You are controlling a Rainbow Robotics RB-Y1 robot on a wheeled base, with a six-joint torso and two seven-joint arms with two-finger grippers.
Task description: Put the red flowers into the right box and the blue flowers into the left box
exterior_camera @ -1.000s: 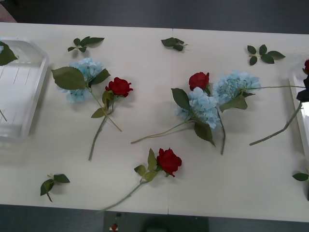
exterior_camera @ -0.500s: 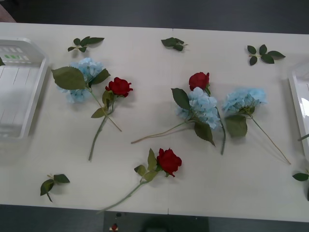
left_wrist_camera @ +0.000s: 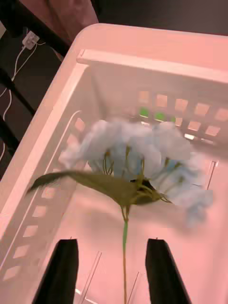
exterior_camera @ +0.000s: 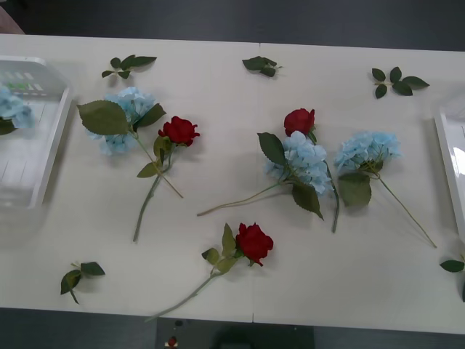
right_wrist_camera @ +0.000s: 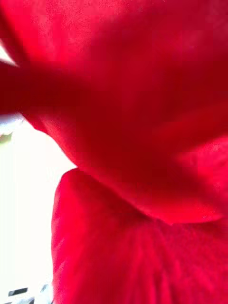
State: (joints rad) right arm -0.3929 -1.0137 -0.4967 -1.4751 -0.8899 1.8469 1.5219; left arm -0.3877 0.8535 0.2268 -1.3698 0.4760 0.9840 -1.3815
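Between the left gripper's point(left_wrist_camera: 113, 270) parted black fingers point(left_wrist_camera: 61, 270) runs the stem of a blue flower point(left_wrist_camera: 137, 156), its head (blurred) over the left box point(left_wrist_camera: 57, 118). Against the right wrist camera sits a red flower point(right_wrist_camera: 133, 142); whether those fingers are open or closed I cannot tell.

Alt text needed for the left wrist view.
A blue flower on a thin green stem hangs above the left box, between the open black fingers of the left claw.

Three red flowers point(exterior_camera: 179, 131) and three blue flowers point(exterior_camera: 305, 161) lie across the table point(exterior_camera: 232, 291). The blue cluster over the left box point(exterior_camera: 43, 153) is the one between the left gripper's fingers. The right box point(exterior_camera: 452, 167) edges the far side.
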